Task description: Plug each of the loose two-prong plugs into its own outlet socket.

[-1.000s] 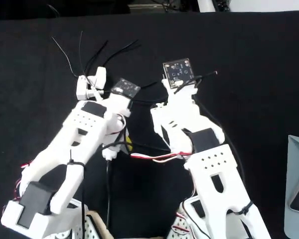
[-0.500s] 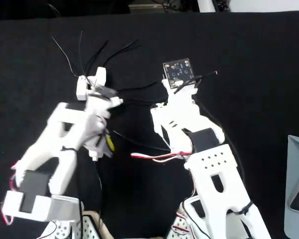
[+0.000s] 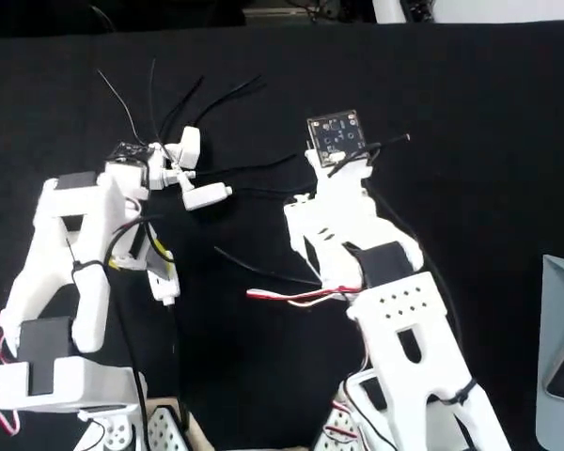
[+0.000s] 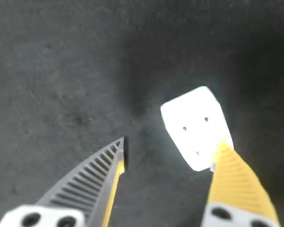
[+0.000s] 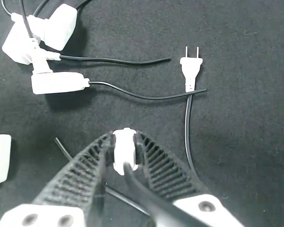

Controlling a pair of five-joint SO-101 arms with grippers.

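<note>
Left arm swung out toward the table's left side within the second, while the right arm kept its place over the middle.

The left claw [image 4: 170, 145] hung spread above a white outlet block [image 4: 196, 126], its yellow finger's tip touching the block's near end. The right claw [image 5: 124, 140] was pinched on a white plug [image 5: 124, 158] by its flat sides, cord trailing back. I'd judge that plug light, hard and smooth, with a stiff cord apt to twist it, so a hold on the body looked right. A loose two-prong plug [image 5: 190, 66], its thin prongs likely easy to bend, lay well apart on the black table [image 3: 470, 113], its cord crossing another of the black cords [image 5: 132, 95]. The outlet cluster [image 5: 38, 29] looked light enough to skid unless braced.
</note>
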